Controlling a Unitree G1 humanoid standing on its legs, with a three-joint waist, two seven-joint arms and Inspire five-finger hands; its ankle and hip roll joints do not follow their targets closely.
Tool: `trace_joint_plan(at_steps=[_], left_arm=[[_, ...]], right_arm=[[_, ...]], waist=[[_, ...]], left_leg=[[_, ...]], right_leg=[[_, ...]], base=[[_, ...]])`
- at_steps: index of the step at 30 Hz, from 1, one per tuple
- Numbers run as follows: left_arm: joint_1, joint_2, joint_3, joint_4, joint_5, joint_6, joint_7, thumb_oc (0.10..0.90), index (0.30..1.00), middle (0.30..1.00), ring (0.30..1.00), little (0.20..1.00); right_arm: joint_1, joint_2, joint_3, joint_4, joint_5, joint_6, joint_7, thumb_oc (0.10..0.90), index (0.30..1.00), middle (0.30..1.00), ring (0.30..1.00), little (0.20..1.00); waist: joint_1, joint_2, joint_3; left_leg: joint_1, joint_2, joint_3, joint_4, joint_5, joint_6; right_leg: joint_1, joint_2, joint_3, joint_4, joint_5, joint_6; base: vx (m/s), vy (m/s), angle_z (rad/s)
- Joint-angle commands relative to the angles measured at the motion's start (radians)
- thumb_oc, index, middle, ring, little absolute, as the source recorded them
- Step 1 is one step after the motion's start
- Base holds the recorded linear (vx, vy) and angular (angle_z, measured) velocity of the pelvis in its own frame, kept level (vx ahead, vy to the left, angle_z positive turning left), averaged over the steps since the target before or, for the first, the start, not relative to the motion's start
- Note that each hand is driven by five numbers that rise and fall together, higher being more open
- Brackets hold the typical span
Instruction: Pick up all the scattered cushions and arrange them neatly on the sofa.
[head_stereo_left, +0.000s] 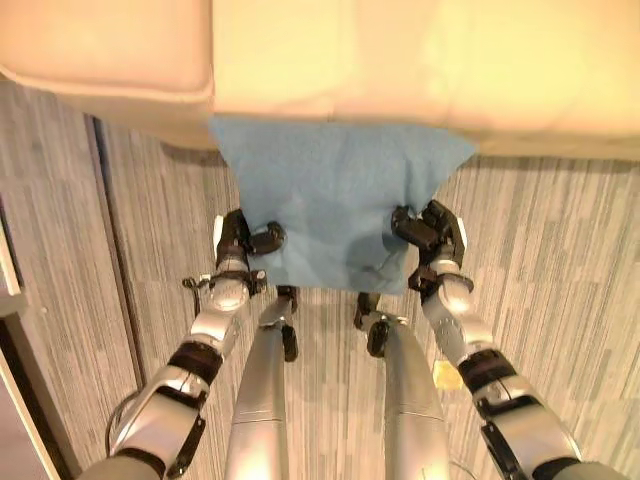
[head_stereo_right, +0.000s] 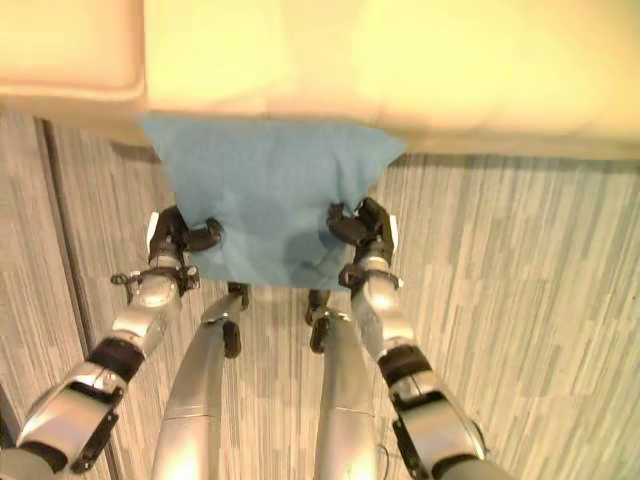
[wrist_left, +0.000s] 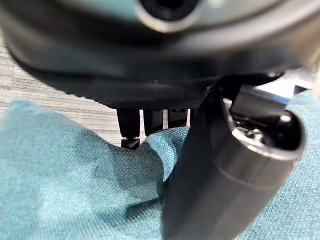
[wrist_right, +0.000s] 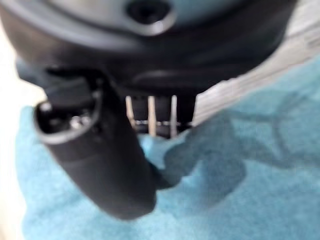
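Both robot hands grip one blue cushion (head_stereo_left: 335, 195): the left robot hand (head_stereo_left: 243, 243) pinches its left side edge, thumb on top and fingers curled under the cloth, as the left wrist view shows, and the right robot hand (head_stereo_left: 428, 232) holds the right side edge in the same pinch, fabric bunched between thumb and fingers in the right wrist view. The cushion hangs between the hands above the grey plank floor (head_stereo_left: 560, 260), its far edge touching or tucked under the front edge of the cream sofa (head_stereo_left: 420, 70); I cannot tell which. By my reading, this cushion is picked up but not yet placed, so the task is partway through at best; whether other cushions lie scattered elsewhere cannot be told from these views. The sofa seat beyond the front lip looks bare and broad, so there is open room to set the cushion down. The lip itself is the edge to clear: the cushion's far side probably needs lifting over it before going forward.
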Motion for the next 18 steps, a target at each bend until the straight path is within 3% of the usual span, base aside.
trace_joint_plan(at_steps=[1, 3, 4, 7, 9, 15, 18], left_arm=[[0.03, -0.098, -0.06, -0.091, 0.031, -0.126, -0.108, 0.4, 0.3, 0.3, 0.3, 0.3], [0.136, -0.1, -0.066, -0.145, 0.031, -0.125, -0.137, 0.4, 0.3, 0.3, 0.3, 0.3], [0.191, -0.09, -0.066, -0.166, 0.04, -0.121, -0.159, 0.4, 0.3, 0.3, 0.3, 0.3], [0.333, -0.05, -0.048, -0.237, 0.059, -0.111, -0.213, 0.4, 0.3, 0.3, 0.3, 0.3], [0.38, -0.038, -0.032, -0.256, 0.066, -0.105, -0.224, 0.4, 0.3, 0.3, 0.3, 0.3], [0.42, -0.045, -0.035, -0.256, 0.086, -0.095, -0.224, 0.4, 0.3, 0.3, 0.3, 0.3], [0.453, -0.056, -0.034, -0.251, 0.095, -0.082, -0.22, 0.4, 0.3, 0.3, 0.3, 0.3]], right_arm=[[0.027, 0.083, 0.052, -0.103, -0.055, -0.072, 0.109, 0.4, 0.3, 0.3, 0.3, 0.3], [0.146, 0.085, 0.033, -0.161, -0.064, -0.063, 0.129, 0.4, 0.3, 0.3, 0.3, 0.3], [0.203, 0.073, 0.013, -0.183, -0.074, -0.061, 0.138, 0.4, 0.3, 0.3, 0.3, 0.3], [0.358, 0.016, -0.051, -0.27, -0.136, -0.05, 0.177, 0.4, 0.3, 0.3, 0.3, 0.3], [0.417, -0.004, -0.081, -0.308, -0.172, -0.048, 0.187, 0.4, 0.3, 0.3, 0.3, 0.3], [0.491, -0.022, -0.118, -0.341, -0.216, -0.047, 0.182, 0.4, 0.3, 0.3, 0.3, 0.3], [0.529, -0.029, -0.131, -0.347, -0.244, -0.046, 0.164, 0.4, 0.3, 0.3, 0.3, 0.3]], waist=[[-0.007, 0.027, -0.137], [-0.009, 0.024, -0.145], [-0.015, 0.021, -0.153], [-0.022, 0.015, -0.206], [-0.029, 0.013, -0.245], [-0.046, 0.01, -0.286], [-0.057, 0.001, -0.308]], left_leg=[[0.151, -0.005, -0.094, -0.021, -0.16, -0.057], [0.312, -0.004, -0.09, -0.115, -0.137, -0.064], [0.404, -0.002, -0.077, -0.181, -0.097, -0.065], [0.677, 0.03, -0.048, -0.32, -0.078, -0.082], [0.773, 0.047, -0.03, -0.367, -0.067, -0.091], [0.885, 0.089, 0.002, -0.384, -0.05, -0.116], [0.908, 0.122, 0.017, -0.321, -0.049, -0.117]], right_leg=[[0.168, 0.004, 0.006, -0.225, 0.104, 0.092], [0.321, 0.006, -0.013, -0.315, 0.123, 0.098], [0.41, 0.008, -0.027, -0.379, 0.159, 0.095], [0.674, 0.043, -0.038, -0.519, 0.162, 0.102], [0.769, 0.067, -0.035, -0.572, 0.158, 0.101], [0.899, 0.116, -0.029, -0.643, 0.137, 0.084], [0.97, 0.151, -0.013, -0.679, 0.13, 0.063]], base=[[0.05, -0.046, -0.06], [0.08, -0.06, -0.06], [0.13, -0.07, -0.02], [0.26, -0.107, -0.13], [0.22, -0.131, -0.18], [0.09, -0.119, -0.12], [0.07, -0.134, -0.11]])
